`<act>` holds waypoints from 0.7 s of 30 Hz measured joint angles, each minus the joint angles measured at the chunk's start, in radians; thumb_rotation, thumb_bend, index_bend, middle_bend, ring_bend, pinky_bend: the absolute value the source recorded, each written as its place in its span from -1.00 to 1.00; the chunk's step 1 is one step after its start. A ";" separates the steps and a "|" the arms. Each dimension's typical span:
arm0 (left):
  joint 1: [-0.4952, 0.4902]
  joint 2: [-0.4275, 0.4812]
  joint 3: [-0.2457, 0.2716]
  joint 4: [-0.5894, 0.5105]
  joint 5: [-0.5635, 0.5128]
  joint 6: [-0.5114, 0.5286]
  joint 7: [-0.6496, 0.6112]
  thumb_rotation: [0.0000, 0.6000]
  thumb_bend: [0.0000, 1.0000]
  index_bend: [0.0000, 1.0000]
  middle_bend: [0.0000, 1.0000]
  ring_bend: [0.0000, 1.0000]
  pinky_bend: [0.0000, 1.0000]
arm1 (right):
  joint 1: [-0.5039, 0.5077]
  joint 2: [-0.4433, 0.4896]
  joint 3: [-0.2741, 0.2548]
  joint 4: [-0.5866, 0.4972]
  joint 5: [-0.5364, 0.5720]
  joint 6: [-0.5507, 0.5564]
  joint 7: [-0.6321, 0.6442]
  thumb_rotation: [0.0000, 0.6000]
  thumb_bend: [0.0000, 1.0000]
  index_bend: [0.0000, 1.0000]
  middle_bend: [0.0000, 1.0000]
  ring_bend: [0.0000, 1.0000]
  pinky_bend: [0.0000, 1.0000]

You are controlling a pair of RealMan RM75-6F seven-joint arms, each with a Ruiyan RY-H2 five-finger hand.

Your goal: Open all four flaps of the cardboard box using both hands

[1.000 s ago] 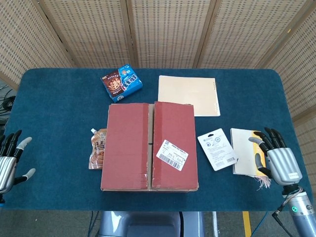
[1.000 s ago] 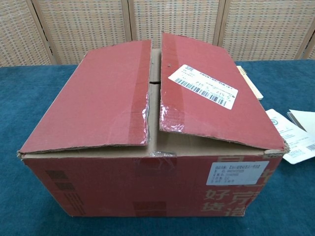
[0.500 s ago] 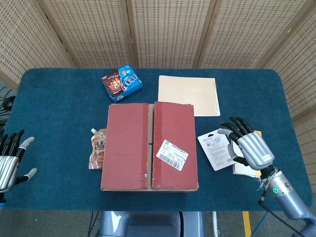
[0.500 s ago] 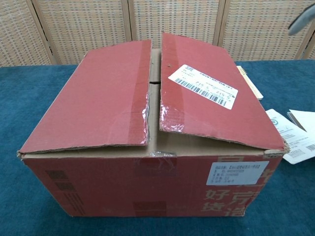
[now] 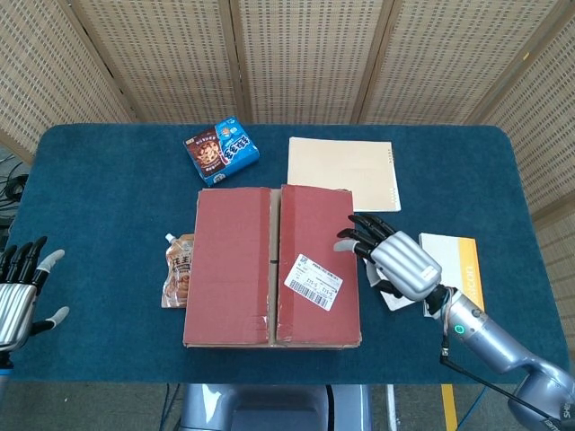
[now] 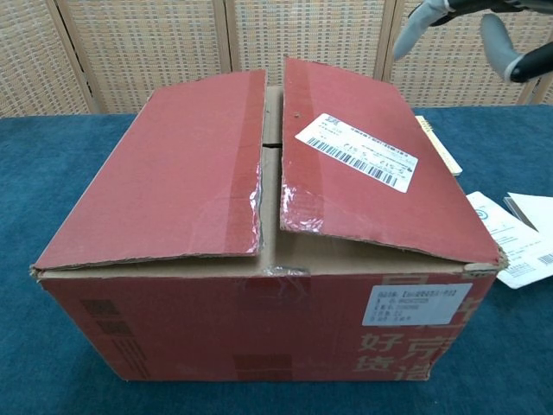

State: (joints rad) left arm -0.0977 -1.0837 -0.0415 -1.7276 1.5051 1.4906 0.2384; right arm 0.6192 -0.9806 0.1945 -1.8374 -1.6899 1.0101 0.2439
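While red cardboard box sits closed, right robot hand splayed beside it, left robot hand spread

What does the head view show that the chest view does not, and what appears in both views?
Only the head view shows the left hand open at the table's near left corner, the blue snack packet, the beige paper folder and the brown sauce pouch. Only the chest view shows the box's front wall with its grey printed label. Both show the red-topped cardboard box with its flaps down, its white barcode label, and the right hand open near the right flap.
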 measured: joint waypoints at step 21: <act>-0.001 -0.015 0.005 0.013 -0.018 -0.018 -0.031 1.00 -0.67 -0.72 -1.00 -0.96 -1.00 | 0.255 -0.072 0.055 -0.057 0.065 -0.217 -0.020 1.00 0.96 -0.52 -0.55 -1.00 -0.90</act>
State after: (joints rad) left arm -0.0984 -1.0988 -0.0362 -1.7148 1.4871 1.4724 0.2072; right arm 0.8746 -1.0530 0.2496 -1.8947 -1.6245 0.7931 0.2235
